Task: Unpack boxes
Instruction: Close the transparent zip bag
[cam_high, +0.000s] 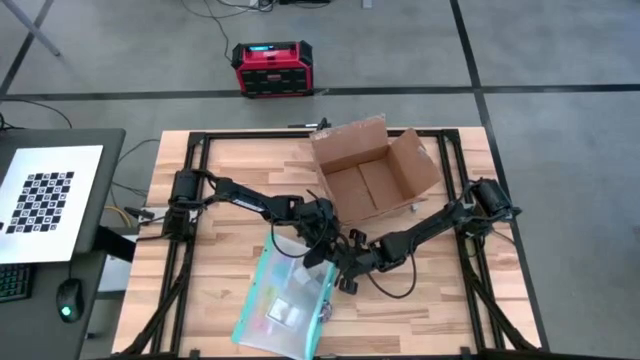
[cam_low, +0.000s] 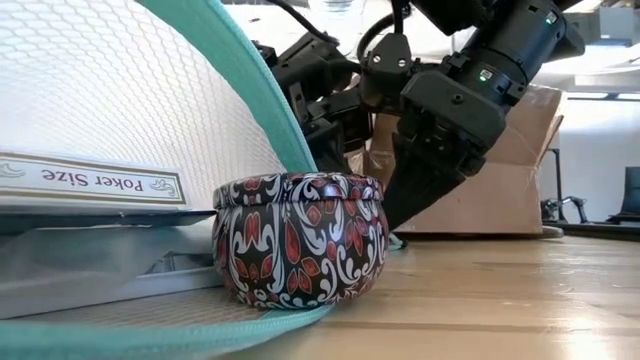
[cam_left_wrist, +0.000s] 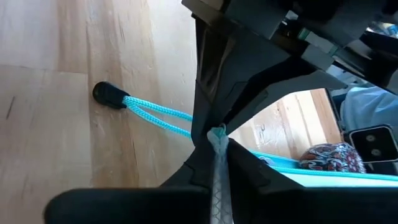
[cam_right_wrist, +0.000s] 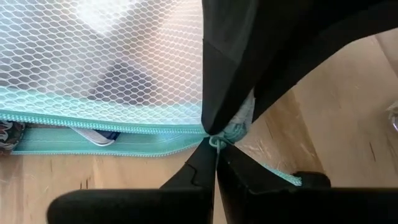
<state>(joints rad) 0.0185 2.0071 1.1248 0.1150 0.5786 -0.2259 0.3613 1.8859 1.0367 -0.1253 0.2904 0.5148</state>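
Closest to the low camera sat a small round tin (cam_low: 298, 240) patterned in red, black and white, tucked inside the mouth of a clear mesh pouch (cam_high: 285, 298) with a teal zipper edge. Beside it, through the mesh, a white card box (cam_low: 90, 185) carried the words "Poker Size", upside down from that angle (the only writing I could read anywhere).

The cardboard box (cam_high: 372, 170) stood at the far side of the bench (cam_high: 490, 300), towards the right arm's side, flaps standing up at the back and right side and its inside apparently bare. That suggested its contents were already out, the pouch lying well apart from it near the front edge.

Both arms met over the pouch's upper end. The left claw (cam_left_wrist: 217, 138) was pinched shut on a fold of the mesh and teal trim, and the right claw (cam_right_wrist: 216, 142) was likewise clamped shut on the teal fabric at the zipper's end. Gripping from opposite sides like that looked to me like a way to hold the pouch taut, either to pull it open or to carry it level.

A teal cord with a black toggle (cam_left_wrist: 109, 94) trailed loose on the wood next to the left claw, probably the zipper pull.

Beyond the bench, on the floor, a red and black case (cam_high: 270, 68) waited, and a checkered board (cam_high: 45, 200) lay on a side desk.
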